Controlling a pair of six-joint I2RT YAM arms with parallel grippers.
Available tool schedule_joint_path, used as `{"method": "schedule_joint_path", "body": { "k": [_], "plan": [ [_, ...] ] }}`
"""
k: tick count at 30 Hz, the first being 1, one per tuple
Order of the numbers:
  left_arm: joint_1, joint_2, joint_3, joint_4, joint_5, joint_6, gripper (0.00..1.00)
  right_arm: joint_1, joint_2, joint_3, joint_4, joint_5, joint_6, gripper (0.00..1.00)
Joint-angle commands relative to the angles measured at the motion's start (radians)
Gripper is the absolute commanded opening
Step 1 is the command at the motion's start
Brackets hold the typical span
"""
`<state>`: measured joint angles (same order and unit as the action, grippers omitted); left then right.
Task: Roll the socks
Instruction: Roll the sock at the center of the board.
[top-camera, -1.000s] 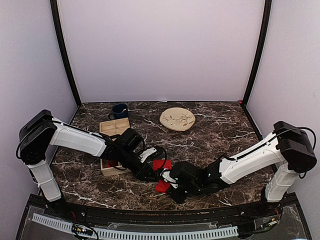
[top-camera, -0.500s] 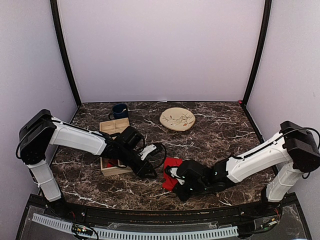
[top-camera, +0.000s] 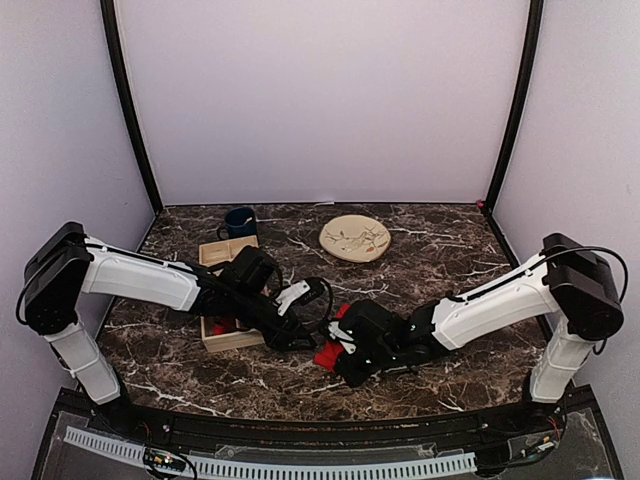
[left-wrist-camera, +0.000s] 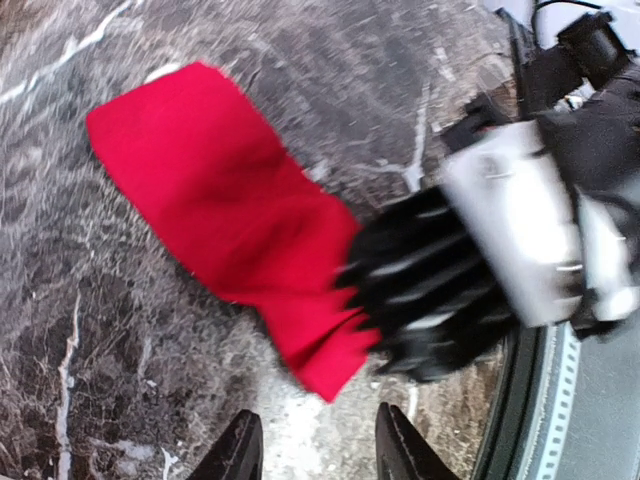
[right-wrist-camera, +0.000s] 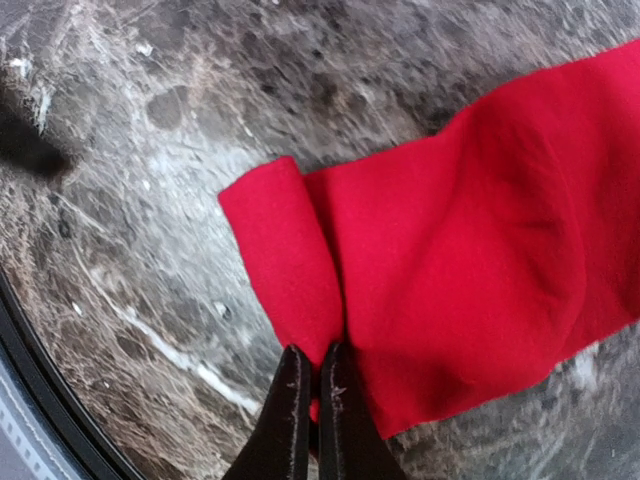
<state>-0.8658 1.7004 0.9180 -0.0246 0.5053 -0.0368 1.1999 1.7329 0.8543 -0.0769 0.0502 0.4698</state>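
One red sock (top-camera: 330, 346) lies on the dark marble table between the two grippers. My right gripper (top-camera: 338, 360) is shut on a folded edge of it, and the pinch shows in the right wrist view (right-wrist-camera: 312, 392), with the red sock (right-wrist-camera: 460, 260) spreading up and to the right. My left gripper (top-camera: 303, 338) is open and empty just left of the sock. In the left wrist view (left-wrist-camera: 316, 452) its tips hang above bare table, short of the sock (left-wrist-camera: 230, 220). A bit of red fabric (top-camera: 222, 326), seemingly the second sock, shows in the wooden tray.
A wooden tray (top-camera: 228, 255) sits at the left, partly under my left arm. A dark blue mug (top-camera: 239, 221) stands behind it. A round beige plate (top-camera: 355, 238) lies at the back centre. The table's front edge is close below the grippers.
My left gripper has drawn back from the sock and stands open. My right gripper carried the pinched sock to the right, then back a little to the left.
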Motion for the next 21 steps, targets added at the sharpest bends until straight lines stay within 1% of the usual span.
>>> {"method": "schedule_joint_path", "body": {
  "k": [1, 8, 15, 21],
  "plan": [
    [0.002, -0.080, -0.047, 0.064, 0.076, 0.046, 0.42, -0.033, 0.072, -0.003, -0.121, -0.137, -0.070, 0.00],
    [0.002, -0.089, -0.096, 0.111, 0.145, 0.054, 0.42, -0.084, 0.042, -0.016, -0.064, -0.311, -0.098, 0.00],
    [-0.012, -0.075, -0.117, 0.131, 0.168, 0.072, 0.43, -0.141, 0.028, -0.059, 0.026, -0.511, -0.078, 0.00],
    [-0.037, -0.057, -0.098, 0.108, 0.181, 0.108, 0.43, -0.175, 0.036, -0.061, 0.043, -0.589, -0.079, 0.00]
  ]
}}
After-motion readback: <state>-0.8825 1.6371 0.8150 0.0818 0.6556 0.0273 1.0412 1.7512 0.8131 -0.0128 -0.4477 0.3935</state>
